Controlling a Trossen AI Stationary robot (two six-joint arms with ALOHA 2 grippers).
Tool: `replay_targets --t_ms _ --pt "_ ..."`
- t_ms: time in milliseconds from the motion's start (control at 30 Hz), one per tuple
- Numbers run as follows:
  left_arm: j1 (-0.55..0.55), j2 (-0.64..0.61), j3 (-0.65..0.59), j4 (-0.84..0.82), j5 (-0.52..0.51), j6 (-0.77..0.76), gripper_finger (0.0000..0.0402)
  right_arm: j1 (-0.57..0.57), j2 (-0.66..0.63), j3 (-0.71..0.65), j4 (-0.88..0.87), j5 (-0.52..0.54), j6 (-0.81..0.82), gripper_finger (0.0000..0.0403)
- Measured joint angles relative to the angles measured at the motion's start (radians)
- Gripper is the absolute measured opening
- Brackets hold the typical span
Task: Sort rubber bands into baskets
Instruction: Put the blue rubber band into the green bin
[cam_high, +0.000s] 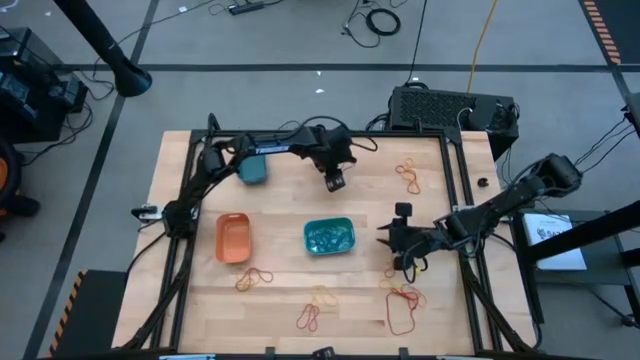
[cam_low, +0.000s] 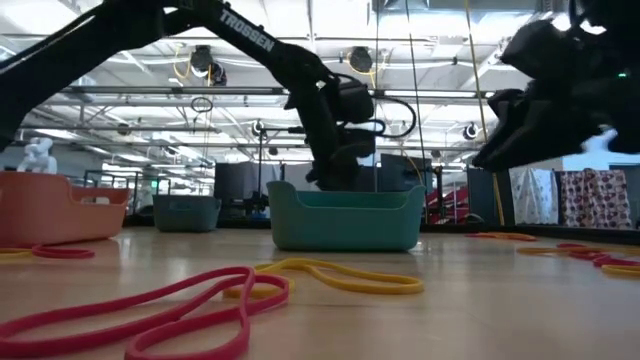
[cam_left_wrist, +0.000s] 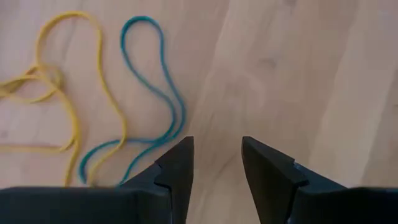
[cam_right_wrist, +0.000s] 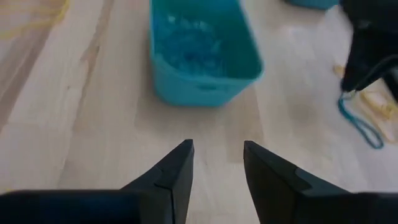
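On the table (cam_high: 190, 300), the orange basket (cam_high: 233, 238) sits farthest left, its contents not discernible. The darker blue basket (cam_high: 253, 167) lies behind it, partly under the left arm. The left hand (cam_high: 335, 181), fingers apart and empty, hovers beside a blue-green band (cam_left_wrist: 152, 106) and yellow bands (cam_left_wrist: 56, 93). The teal basket (cam_high: 329, 236) holds blue-green bands. The right hand (cam_high: 392, 250), fingers apart and empty, hangs just right of it, above bare table.

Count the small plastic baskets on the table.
3. Orange plastic basket on the table's left side, teal-green plastic basket at centre holding blue-green bands, darker blue plastic basket at the far left, partly covered by the left arm. No others visible.
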Motion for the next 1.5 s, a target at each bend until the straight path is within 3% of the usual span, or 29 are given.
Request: replay_targets --t_ms 133,267,333,500,600,700,800,1067,1367,1500 --pt "-0.006 -0.007 0.005 -0.087 -0.055 0.06 0.0141 -0.07 0.0 0.0 0.025 0.093 -0.011 0.0135" --pt "0.007 -0.008 0.003 -0.167 -0.08 0.079 0.0141 -0.219 0.0 0.0 0.092 0.078 -0.149 0.0135" --pt "0.019 -0.013 0.003 -0.22 -0.094 0.082 0.0141 -0.331 0.006 0.0 0.171 -0.029 -0.243 0.0135" --pt "0.062 -0.037 0.003 -0.362 -0.109 0.099 0.0141 -0.625 0.068 0.001 0.377 -0.451 -0.491 0.0135" --pt "0.093 -0.045 -0.009 -0.418 -0.151 0.097 0.0141 -0.77 0.148 0.002 0.458 -0.566 -0.603 0.0135" --pt "0.123 -0.066 -0.053 -0.435 -0.166 0.097 0.0141 -0.893 0.284 0.063 0.492 -0.687 -0.616 0.0135" --pt "0.147 -0.096 -0.105 -0.426 -0.166 0.094 0.0141 -0.971 0.439 0.166 0.48 -0.728 -0.612 0.0135" --pt "0.167 -0.21 -0.307 -0.288 -0.153 0.1 0.0141 -1.059 0.704 0.437 0.262 -0.78 -0.61 0.0135" --pt "0.167 -0.301 -0.435 -0.179 -0.131 0.115 0.0141 -1.103 0.86 0.76 -0.177 -0.73 -0.562 0.0135" --pt "0.164 -0.32 -0.453 -0.154 -0.13 0.121 0.0141 -1.096 0.867 0.784 -0.259 -0.727 -0.555 0.0134"
